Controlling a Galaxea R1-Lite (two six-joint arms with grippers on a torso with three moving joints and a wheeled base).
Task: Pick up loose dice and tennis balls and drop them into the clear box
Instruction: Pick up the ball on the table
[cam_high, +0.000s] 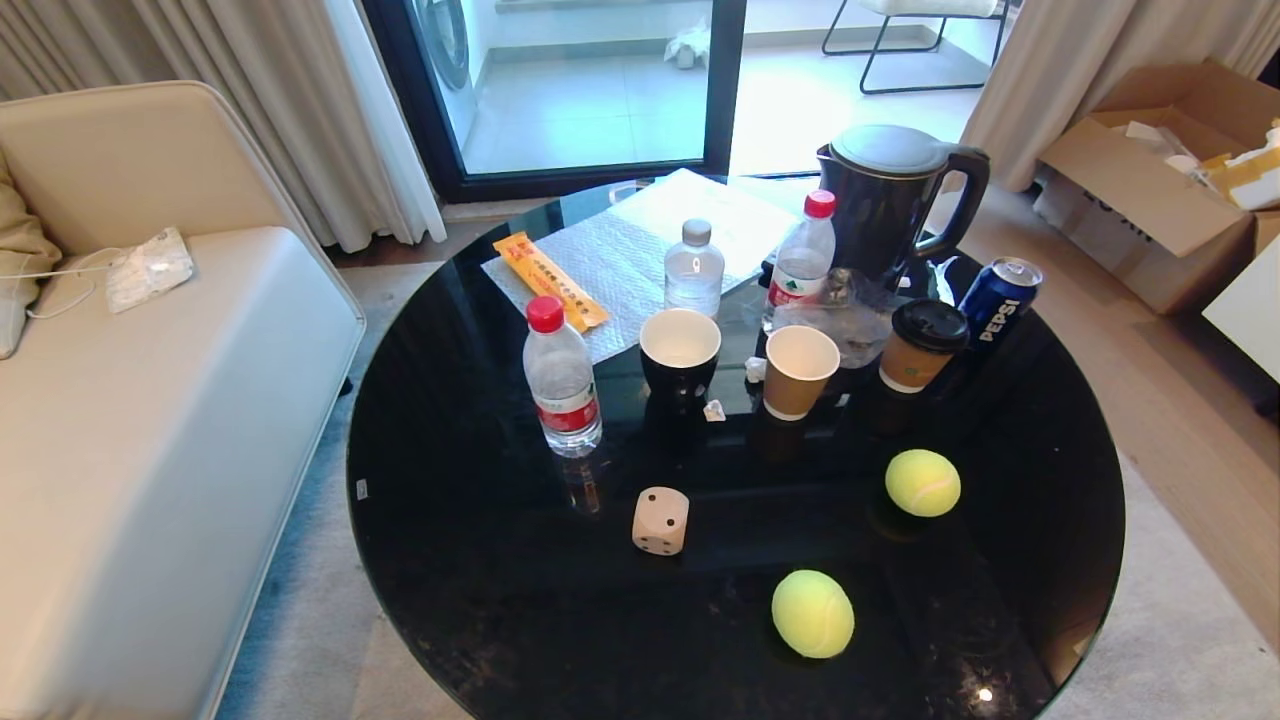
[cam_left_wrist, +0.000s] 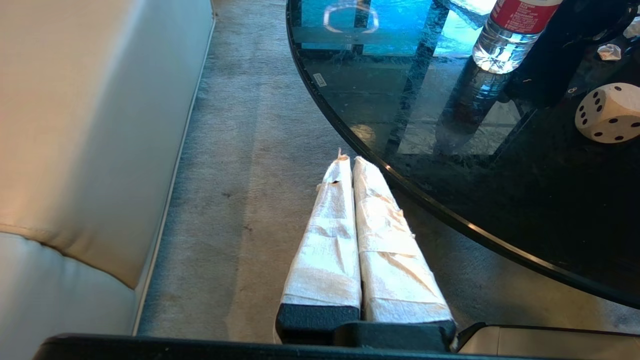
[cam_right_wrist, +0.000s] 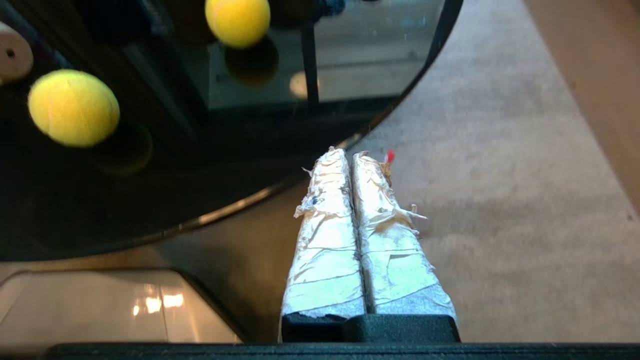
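My left pincer (cam_left_wrist: 351, 161) hangs low over the grey carpet (cam_left_wrist: 240, 200), just outside the left edge of the round black glass table (cam_high: 480, 560), its two tape-wrapped fingers pressed together with nothing between them. My right pincer (cam_right_wrist: 350, 154) hangs the same way off the table's right edge, closed and empty too.

On the near half of the table lie the loose things: one beige die (cam_high: 660, 520) left of centre, a tennis ball (cam_high: 812, 613) nearest to me, and a second tennis ball (cam_high: 922, 482) farther right. All three sit apart from one another. I cannot see a clear box on the table.

Farther back stands a crowd of drinks. A blue can (cam_high: 1000, 298) at the right reads "PEPSI". Two water bottles with red caps carry labels, one red (cam_high: 561, 378) and one with a red and green label (cam_high: 801, 262); the print on both is too small to read. A third, small bottle (cam_high: 694, 268) has a grey cap. There are also a black cup with a white inside (cam_high: 680, 352), an open brown paper cup (cam_high: 799, 370), a lidded paper cup (cam_high: 922, 346) and a dark kettle (cam_high: 885, 208). An orange packet (cam_high: 550, 280) with unreadable writing lies on a white sheet at the far left.
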